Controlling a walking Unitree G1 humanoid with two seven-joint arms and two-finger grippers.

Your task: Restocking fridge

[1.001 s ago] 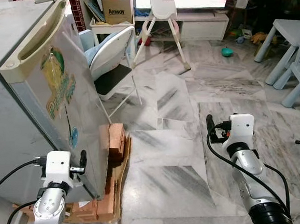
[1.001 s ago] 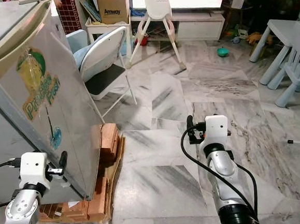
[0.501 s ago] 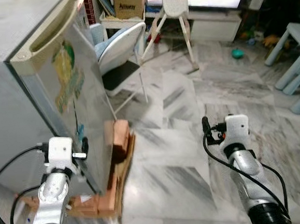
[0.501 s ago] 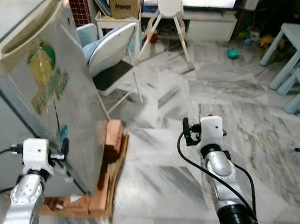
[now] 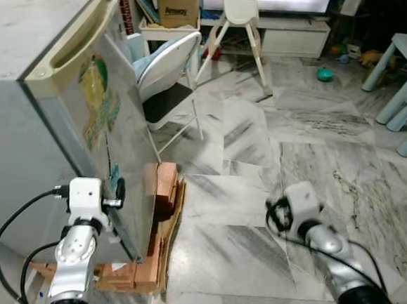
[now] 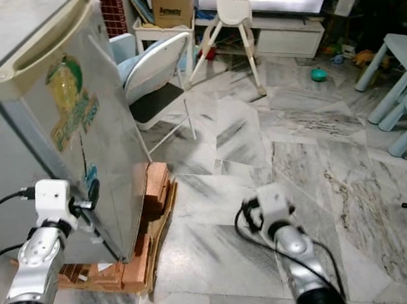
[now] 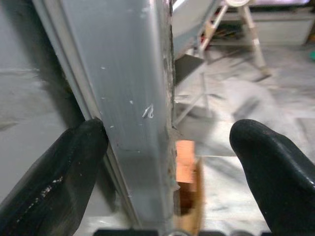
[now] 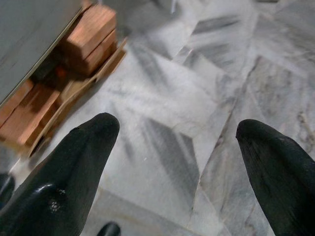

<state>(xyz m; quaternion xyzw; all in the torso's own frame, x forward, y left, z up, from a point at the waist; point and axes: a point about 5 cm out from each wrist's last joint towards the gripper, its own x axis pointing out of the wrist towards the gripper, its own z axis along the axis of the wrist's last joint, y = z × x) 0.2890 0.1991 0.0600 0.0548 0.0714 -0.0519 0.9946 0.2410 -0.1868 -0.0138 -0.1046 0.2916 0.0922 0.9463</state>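
The silver fridge stands at the left, its door shut and carrying a yellow-green sticker. My left gripper is at the door's lower front edge. In the left wrist view the gripper is open and straddles that metal edge: one finger rests against the fridge's side, the other hangs free in front of the door. My right gripper is open and empty, low over the marble floor. It looks blurred in the eye views.
The fridge rests on orange bricks and cardboard. A white folding chair stands just behind the door's swing side. Further back are a high chair and a cardboard box. Pale blue children's furniture stands at the right.
The camera has shifted. My right arm has dropped lower and slightly left, and is now blurred. My left gripper stays at the fridge door's lower edge.
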